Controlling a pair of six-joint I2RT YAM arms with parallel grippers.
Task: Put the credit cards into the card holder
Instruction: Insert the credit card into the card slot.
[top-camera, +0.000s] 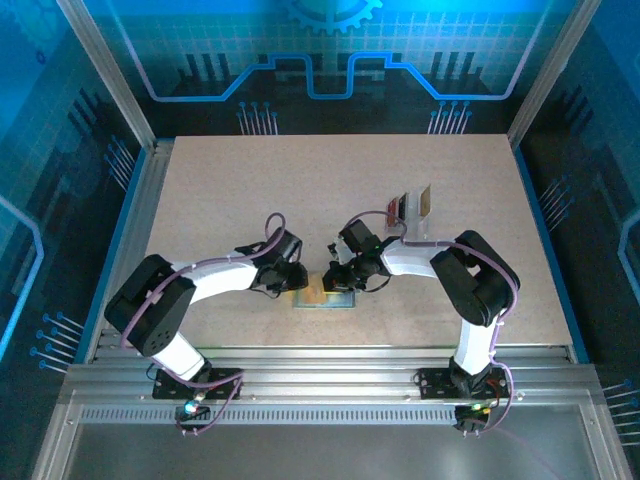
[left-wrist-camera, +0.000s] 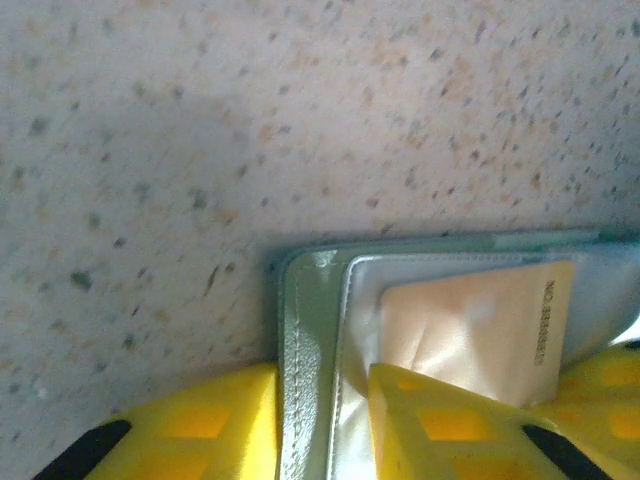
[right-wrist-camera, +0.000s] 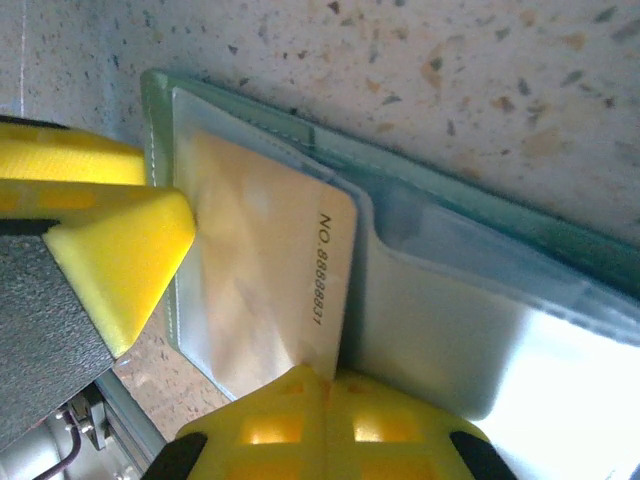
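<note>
Overhead view: both arms are folded inward, and their tips meet at the near-centre of the table (left-wrist-camera: 300, 120).

The card holder (left-wrist-camera: 305, 320) lies open there, with its pale shiny lining facing up and its grey-green border showing along the edge.

A tan card (right-wrist-camera: 270, 250) rests against the lining. It sits skewed to the holder's edges, and a printed number runs along one long side. We cannot tell whether it sits inside a pocket or just lies on top.

Right gripper (right-wrist-camera: 325, 420): the jaws are closed together, and the corner of the tan card runs into the seam between the yellow pads, so it is pinched.

Left gripper (left-wrist-camera: 322, 390): the jaws stand partly apart and straddle the holder's border. One yellow finger is on the table side and the other is over the lining, just beside the card's edge. We cannot tell whether the pads actually press on the holder.

The remaining cards (top-camera: 412, 205), red and tan among them, sit in a small cluster farther back on the table, well apart from the holder and behind the right arm.
</note>
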